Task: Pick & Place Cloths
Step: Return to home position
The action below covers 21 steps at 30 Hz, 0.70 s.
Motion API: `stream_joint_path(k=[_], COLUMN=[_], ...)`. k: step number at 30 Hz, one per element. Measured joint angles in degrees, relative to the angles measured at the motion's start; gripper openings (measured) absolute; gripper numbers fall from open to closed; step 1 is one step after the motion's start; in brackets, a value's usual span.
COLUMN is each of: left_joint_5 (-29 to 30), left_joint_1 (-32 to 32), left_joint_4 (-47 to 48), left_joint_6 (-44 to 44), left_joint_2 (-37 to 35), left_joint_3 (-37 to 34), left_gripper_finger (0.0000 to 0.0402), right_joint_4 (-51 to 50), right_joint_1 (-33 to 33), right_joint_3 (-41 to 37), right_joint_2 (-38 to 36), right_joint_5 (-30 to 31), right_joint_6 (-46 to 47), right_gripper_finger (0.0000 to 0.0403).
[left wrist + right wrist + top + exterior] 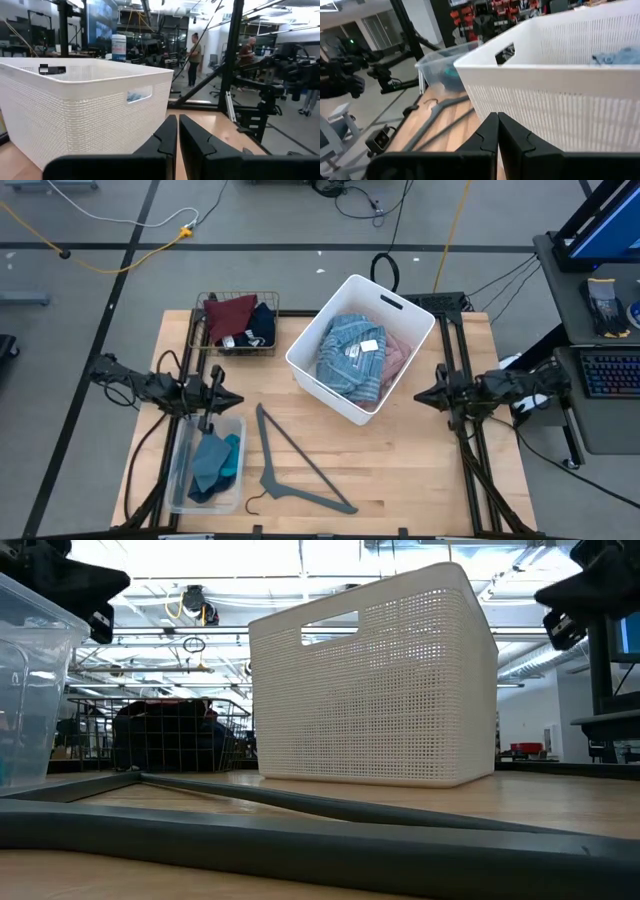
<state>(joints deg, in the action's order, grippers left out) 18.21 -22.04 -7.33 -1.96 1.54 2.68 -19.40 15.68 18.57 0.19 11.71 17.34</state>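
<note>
The white plastic bin (360, 346) stands mid-table and holds a light-blue ribbed cloth (350, 352) with a white tag and a pink cloth (398, 356) beside it. A wire basket (236, 323) at the far left holds a maroon cloth (229, 316) and a dark navy piece (262, 323). A clear tub (208, 464) at the near left holds teal pieces (216, 462). My left gripper (236, 401) hovers shut at the table's left, above the tub's far end. My right gripper (418, 394) hovers shut at the table's right, beside the bin.
A grey plastic hanger (295, 465) lies flat on the wood between the tub and the bin's near side. Black arm frames run along both table edges. People stand in the room beyond the table in the left wrist view.
</note>
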Motion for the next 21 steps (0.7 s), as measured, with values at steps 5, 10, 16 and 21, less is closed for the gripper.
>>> stream_joint_path(k=[5, 10, 16, 21], left_joint_5=[4.5, 11.2, 13.7, 13.7], left_joint_1=[0.0, 0.0, 0.0, 0.0], left_joint_4=[3.7, 8.1, 8.7, 8.8], left_joint_6=[-1.9, -4.4, -2.7, 2.0], left_joint_2=[0.0, 0.0, 0.0, 0.1], left_joint_3=[0.0, 0.0, 0.0, 0.0], left_gripper_finger=[0.0019, 0.0019, 0.0019, 0.0019], right_joint_4=[3.8, 8.3, 9.3, 9.1], right_joint_1=[0.0, 0.0, 0.0, 0.0], right_joint_3=[-4.0, -8.4, -10.8, -11.0], right_joint_2=[0.0, 0.0, 0.0, 0.1], right_joint_5=[0.0, 0.0, -0.1, 0.0], right_joint_6=[-0.3, -0.5, -0.6, -4.9], right_gripper_finger=[0.0000, 0.0000, 0.0000, 0.0000])
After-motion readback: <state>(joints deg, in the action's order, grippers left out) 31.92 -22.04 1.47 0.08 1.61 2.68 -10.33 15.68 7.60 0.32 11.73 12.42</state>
